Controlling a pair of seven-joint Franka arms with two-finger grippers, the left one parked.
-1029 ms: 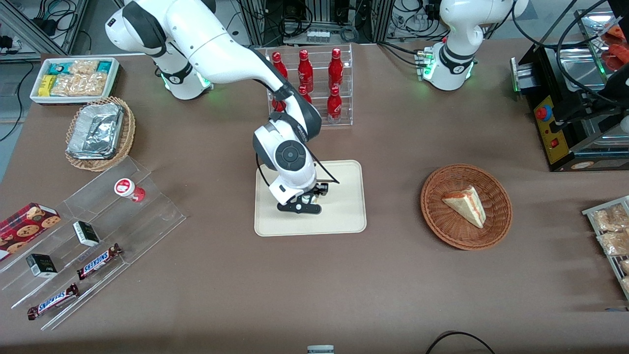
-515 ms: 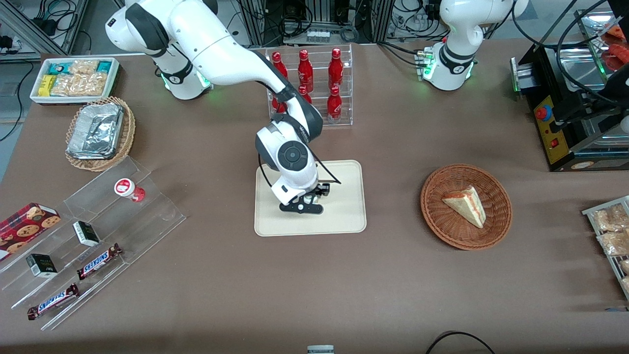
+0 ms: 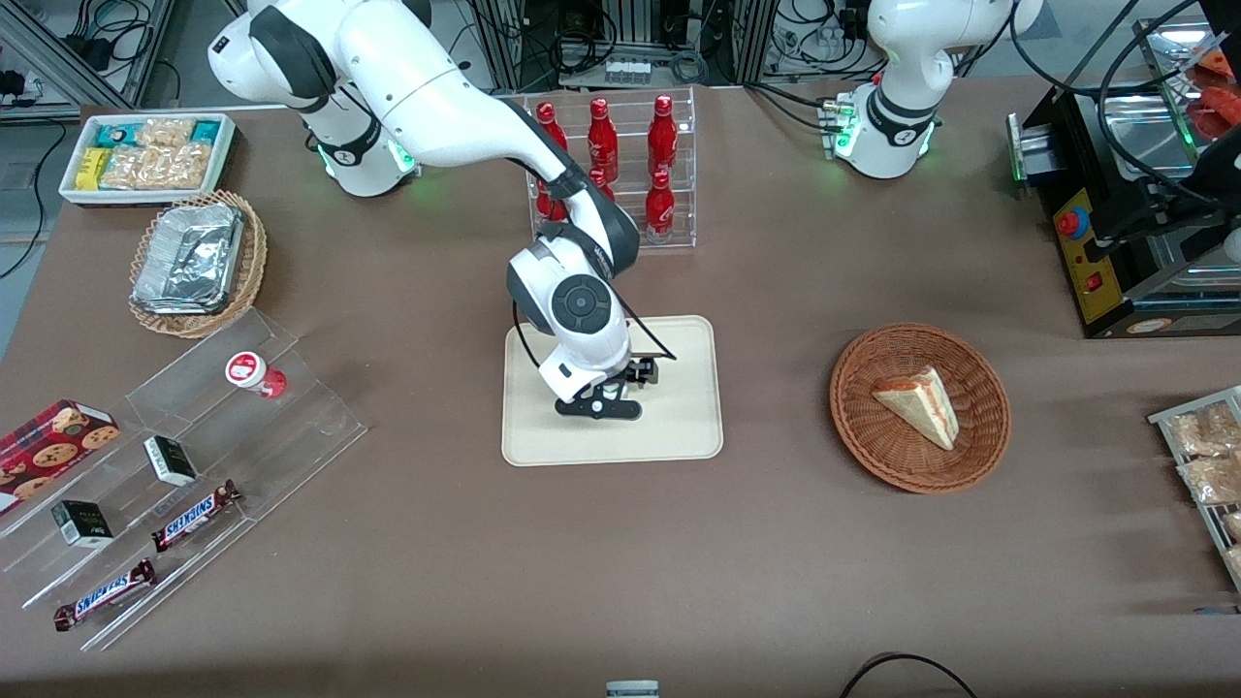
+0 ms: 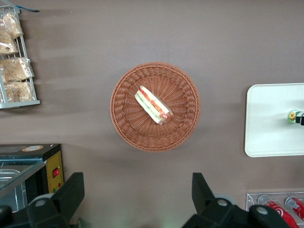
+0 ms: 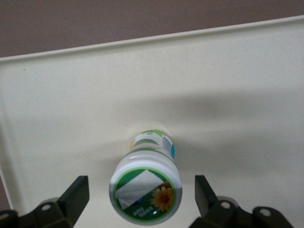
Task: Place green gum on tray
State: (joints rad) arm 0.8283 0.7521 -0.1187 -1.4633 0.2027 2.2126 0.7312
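Note:
The green gum (image 5: 146,190) stands upright on the tray (image 5: 71,95), its white lid with green ring and orange flower facing the wrist camera. My gripper (image 5: 141,192) is open, one finger on each side of the lid with a gap at both sides, not touching it. In the front view the gripper (image 3: 609,393) hangs over the middle of the cream tray (image 3: 679,431) and mostly hides the bottle. The gum also shows in the left wrist view (image 4: 293,115) on the tray (image 4: 270,123).
A red bottle (image 3: 254,373) with a white lid stands on the clear stepped stand toward the working arm's end. A clear rack of red bottles (image 3: 613,170) is farther from the front camera than the tray. A wicker basket (image 3: 979,456) with a sandwich lies toward the parked arm's end.
The wrist and gripper have barely moved over the tray. The tray and the other objects have not moved.

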